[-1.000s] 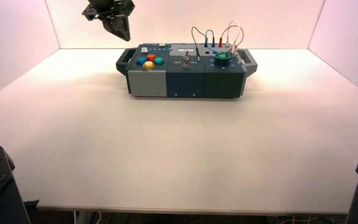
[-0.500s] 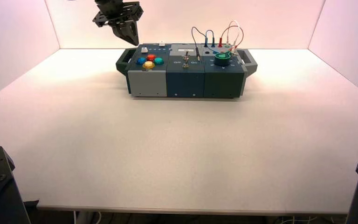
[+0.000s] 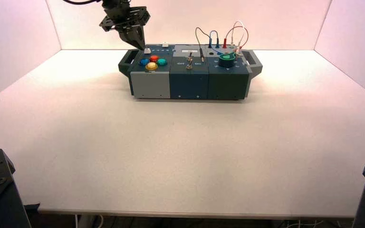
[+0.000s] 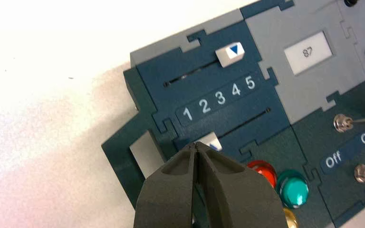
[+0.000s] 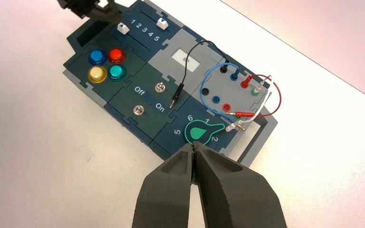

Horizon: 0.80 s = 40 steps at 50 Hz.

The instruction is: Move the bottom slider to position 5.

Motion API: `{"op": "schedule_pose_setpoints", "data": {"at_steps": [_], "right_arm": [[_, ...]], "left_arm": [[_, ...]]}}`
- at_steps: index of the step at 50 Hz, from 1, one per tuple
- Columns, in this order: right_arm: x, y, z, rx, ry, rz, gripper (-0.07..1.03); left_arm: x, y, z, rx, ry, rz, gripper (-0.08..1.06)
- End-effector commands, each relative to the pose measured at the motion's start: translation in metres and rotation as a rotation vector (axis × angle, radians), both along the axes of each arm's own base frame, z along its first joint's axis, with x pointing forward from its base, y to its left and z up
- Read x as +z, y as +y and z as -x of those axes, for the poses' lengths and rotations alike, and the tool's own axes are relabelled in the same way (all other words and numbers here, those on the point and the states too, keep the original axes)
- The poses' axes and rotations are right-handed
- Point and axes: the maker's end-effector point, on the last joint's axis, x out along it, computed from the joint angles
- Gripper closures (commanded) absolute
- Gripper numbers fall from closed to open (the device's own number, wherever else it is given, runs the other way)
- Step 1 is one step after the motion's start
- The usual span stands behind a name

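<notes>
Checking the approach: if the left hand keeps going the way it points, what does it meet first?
Probably the bottom slider: the shut left hand points down at that white knob near the track's 1 end, though how far above it sits is unclear.

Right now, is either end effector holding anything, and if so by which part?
Nothing is held. The left end effector is shut and empty, its tips just beside the bottom slider. The right end effector is shut and empty above the box.

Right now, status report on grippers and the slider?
Left gripper shut, at small white bottom slider knob, near 1. Right gripper shut, above the box. Track toward 5 clear.
</notes>
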Motion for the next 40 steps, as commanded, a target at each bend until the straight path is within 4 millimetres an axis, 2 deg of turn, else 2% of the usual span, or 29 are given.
{"op": "schedule_pose_setpoints", "data": {"at_steps": [1, 19, 40], "right_arm": [[0.016, 0.003, -0.006, 0.006, -0.044, -0.015, 0.98], [0.016, 0.003, -0.006, 0.006, -0.046, -0.015, 0.98], [0.016, 0.003, -0.006, 0.005, -0.045, -0.013, 0.98]], "left_arm": [[0.019, -0.004, -0.011, 0.0, -0.049, 0.012, 1.01], [0.016, -0.005, -0.01, -0.001, -0.042, 0.012, 1.01], [0.014, -0.019, -0.004, -0.019, -0.018, 0.027, 1.01]]}}
